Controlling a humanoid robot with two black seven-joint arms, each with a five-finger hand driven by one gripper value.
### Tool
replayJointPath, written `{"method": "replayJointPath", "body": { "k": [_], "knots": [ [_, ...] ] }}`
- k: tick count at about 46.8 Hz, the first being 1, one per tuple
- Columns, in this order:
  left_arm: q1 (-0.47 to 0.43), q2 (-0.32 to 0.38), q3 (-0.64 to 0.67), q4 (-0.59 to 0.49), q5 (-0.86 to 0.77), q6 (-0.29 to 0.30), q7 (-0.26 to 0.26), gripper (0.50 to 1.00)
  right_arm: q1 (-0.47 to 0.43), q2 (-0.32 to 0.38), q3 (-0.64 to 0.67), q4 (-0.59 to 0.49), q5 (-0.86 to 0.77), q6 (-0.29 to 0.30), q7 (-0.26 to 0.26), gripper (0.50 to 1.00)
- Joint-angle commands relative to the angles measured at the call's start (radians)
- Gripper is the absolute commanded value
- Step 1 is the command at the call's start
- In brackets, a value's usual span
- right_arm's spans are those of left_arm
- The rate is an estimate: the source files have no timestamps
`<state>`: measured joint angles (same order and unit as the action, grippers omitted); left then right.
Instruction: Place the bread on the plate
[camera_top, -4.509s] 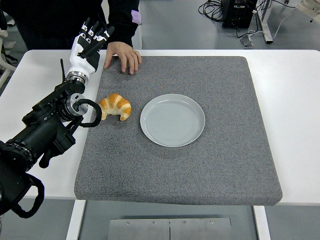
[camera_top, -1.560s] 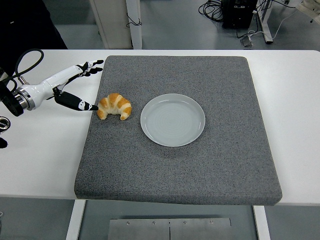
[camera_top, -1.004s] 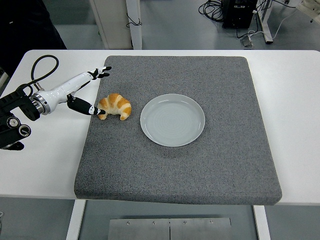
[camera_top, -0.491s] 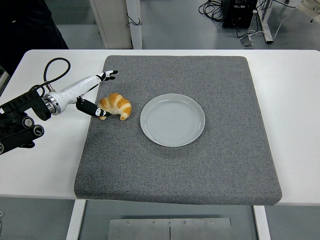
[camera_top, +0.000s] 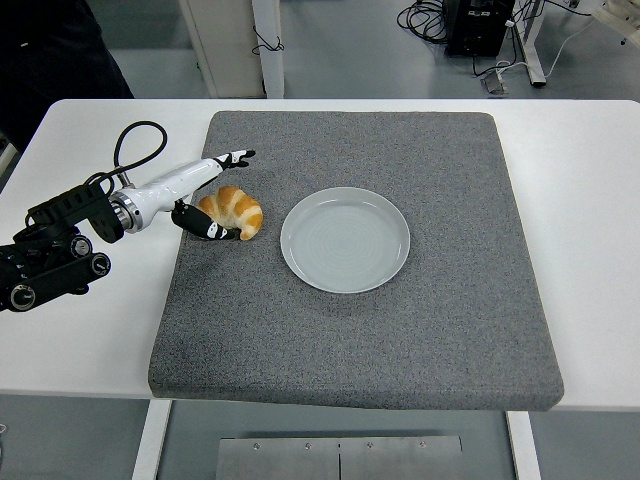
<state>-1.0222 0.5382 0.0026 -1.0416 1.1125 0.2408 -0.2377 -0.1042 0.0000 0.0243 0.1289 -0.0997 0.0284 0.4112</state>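
- While the bread (camera_top: 232, 211) lies left of centre on the grey mat (camera_top: 400, 330), just beside the plate (camera_top: 345, 239), the left hand (camera_top: 205, 195) straddles it
- Fingers (camera_top: 232, 159) spread apart, thumb low, bracketing it for a grasp not yet closed
- Plate bare, ready to receive it

Looks like a lab or test room, not a home. Bare grey smooth floor (camera_top: 350, 50) past the table. Tangled black cables (camera_top: 425, 18) lying on that floor, next to a black box-shaped machine (camera_top: 478, 24). White metal desk legs (camera_top: 530, 45) standing at the top right. Plain white flat table (camera_top: 590, 200) with a thick grey felt-like square mat (camera_top: 400, 330) laid on top. Black robot arm with bare wires and joints (camera_top: 60, 245) reaching in from the left.
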Motion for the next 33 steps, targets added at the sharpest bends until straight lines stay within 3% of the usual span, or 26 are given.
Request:
{"method": "replayJointPath", "body": {
  "k": [1,6,13,23,33],
  "knots": [
    [0.001,-0.007,0.002,0.000,0.004,0.000,0.000,0.966,0.000,0.000,-0.001,0.000,0.000,0.001,0.001,1.000],
    [0.001,-0.017,0.007,0.008,0.009,0.000,0.000,0.952,0.000,0.000,0.000,0.000,0.000,0.001,0.000,1.000],
    [0.002,-0.024,0.010,0.029,0.035,0.000,-0.002,0.860,0.000,0.000,0.000,0.000,0.000,-0.001,0.000,1.000],
    [0.002,-0.030,0.008,0.034,0.035,0.000,-0.005,0.799,0.000,0.000,0.000,0.000,0.000,0.001,0.000,1.000],
    [0.004,-0.034,0.008,0.034,0.035,0.000,-0.009,0.709,0.000,0.000,0.000,0.000,0.000,0.001,0.000,1.000]
  ]
}}
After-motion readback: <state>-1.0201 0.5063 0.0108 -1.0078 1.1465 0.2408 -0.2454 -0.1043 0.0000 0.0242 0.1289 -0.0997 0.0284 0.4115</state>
